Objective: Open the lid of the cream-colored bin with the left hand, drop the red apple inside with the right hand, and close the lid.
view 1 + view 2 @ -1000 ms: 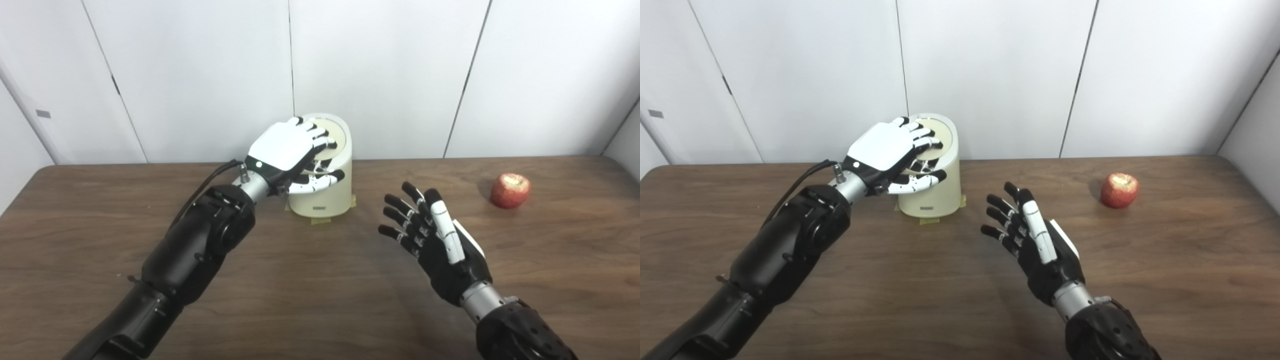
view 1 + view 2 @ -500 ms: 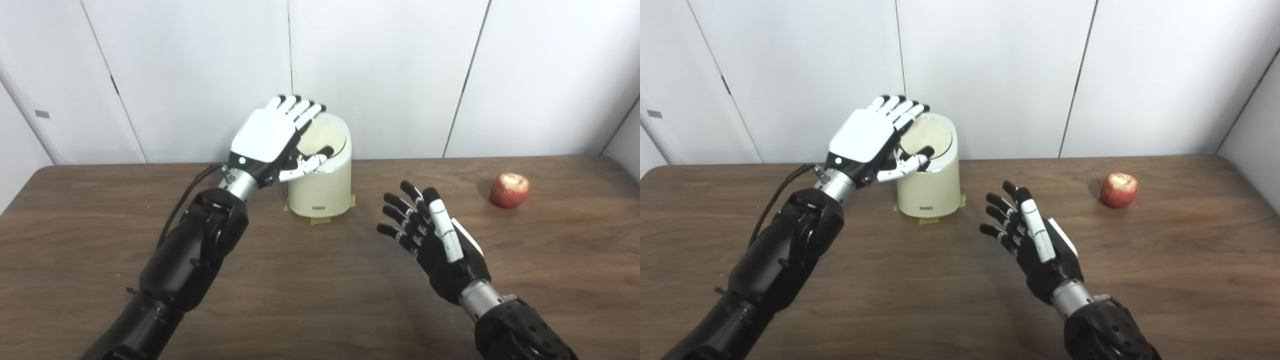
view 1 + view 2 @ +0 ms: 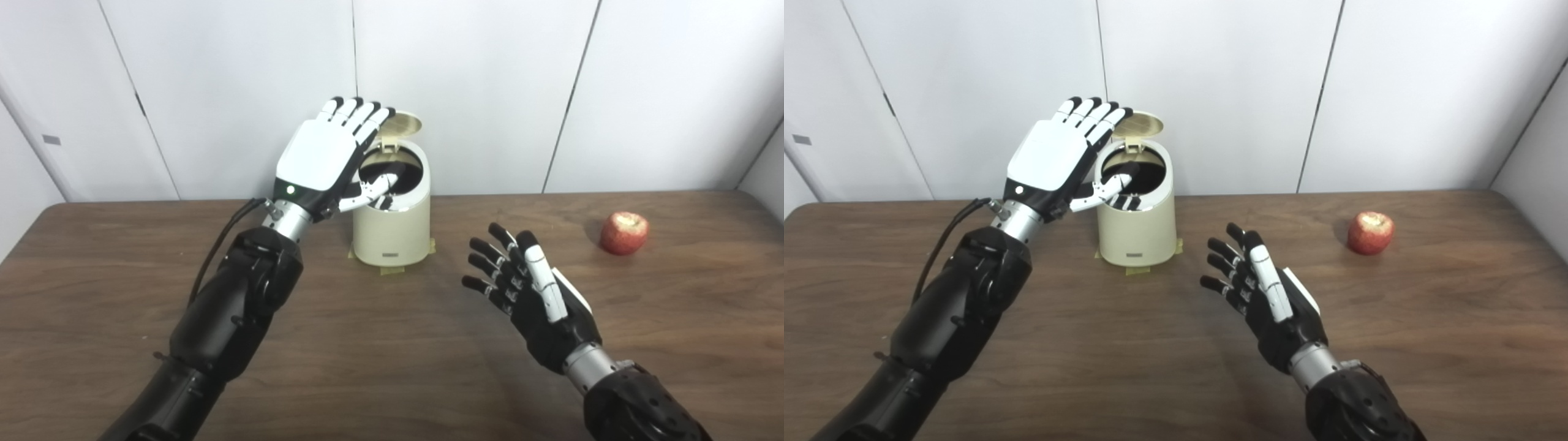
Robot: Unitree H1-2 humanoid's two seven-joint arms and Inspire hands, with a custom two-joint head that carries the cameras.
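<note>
A: Bench (image 3: 392, 367), brown wood. Left hand (image 3: 324, 159) raised beside the bin (image 3: 392, 233), fingers spread, holding nothing, thumb over the dark opening.

B: Right hand (image 3: 533, 300)?

A: Well above the bench, fingers apart, empty, well apart from the apple.

B: Bin?

A: Cream, at the back middle, taped down. Lid (image 3: 401, 122) tipped up behind the fingertips; contact unclear.

B: Apple (image 3: 624, 233)?

A: Red, on the bench, far right.

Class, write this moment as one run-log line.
lid: up | bin: open | left hand: at lid | right hand: open, empty | apple: on table
</note>
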